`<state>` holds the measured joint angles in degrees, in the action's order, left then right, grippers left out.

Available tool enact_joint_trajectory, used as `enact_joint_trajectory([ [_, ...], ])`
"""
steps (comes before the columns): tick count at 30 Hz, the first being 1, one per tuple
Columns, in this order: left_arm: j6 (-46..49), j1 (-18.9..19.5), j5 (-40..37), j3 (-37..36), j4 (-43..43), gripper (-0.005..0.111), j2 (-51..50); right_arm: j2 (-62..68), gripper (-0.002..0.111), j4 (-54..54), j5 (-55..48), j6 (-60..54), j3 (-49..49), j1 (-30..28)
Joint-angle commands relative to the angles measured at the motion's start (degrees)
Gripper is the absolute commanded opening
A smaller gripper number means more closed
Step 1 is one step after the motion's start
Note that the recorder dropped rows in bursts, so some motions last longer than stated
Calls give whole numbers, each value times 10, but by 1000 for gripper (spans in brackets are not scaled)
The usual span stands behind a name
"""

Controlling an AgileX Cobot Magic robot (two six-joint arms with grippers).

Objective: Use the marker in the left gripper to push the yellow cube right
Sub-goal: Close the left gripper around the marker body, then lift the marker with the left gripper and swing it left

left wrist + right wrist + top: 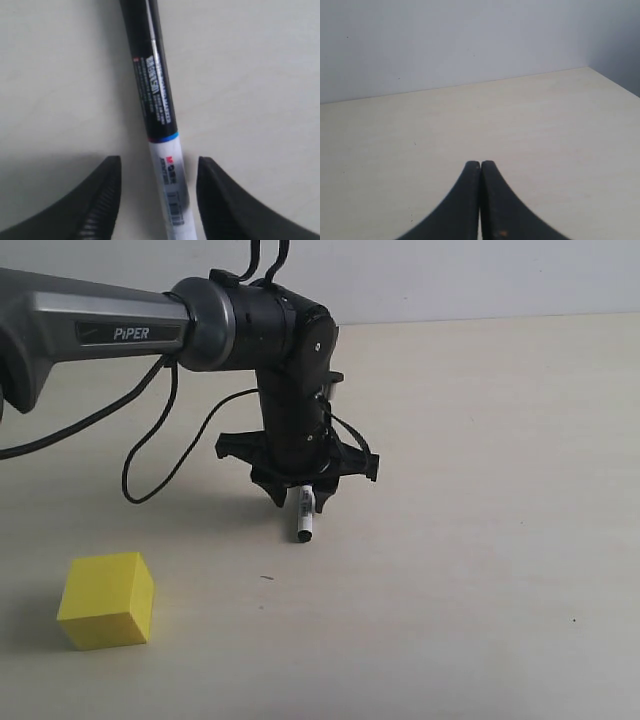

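Observation:
The yellow cube [105, 600] rests on the table near the front left, well apart from the arm. My left gripper [300, 498] is lowered close to the table, behind and to the right of the cube. The marker [303, 518] pokes out from under it toward the front. In the left wrist view the marker [161, 130] lies between the jaws of the left gripper [158, 162], which is open, with a gap showing on each side of the barrel. My right gripper [480, 164] is shut on nothing, and it does not show in the exterior view.
The pale table [480, 540] spreads right of the arm and in front of it. Loose black cables [150, 455] hang from the left arm down to the table behind the cube. A white wall [470, 40] stands at the table's far edge.

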<state>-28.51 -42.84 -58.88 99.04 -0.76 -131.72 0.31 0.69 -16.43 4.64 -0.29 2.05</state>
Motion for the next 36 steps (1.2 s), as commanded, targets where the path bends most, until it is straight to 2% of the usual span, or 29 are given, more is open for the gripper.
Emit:
enact_joint_trajectory([
  [1, -3, -1, 6, 2, 3, 47, 1, -3, 0, -1, 3, 0, 3, -4],
  [36, -3, -1, 6, 2, 11, 46, -9, -3, 0, -1, 3, 0, 3, -4],
])
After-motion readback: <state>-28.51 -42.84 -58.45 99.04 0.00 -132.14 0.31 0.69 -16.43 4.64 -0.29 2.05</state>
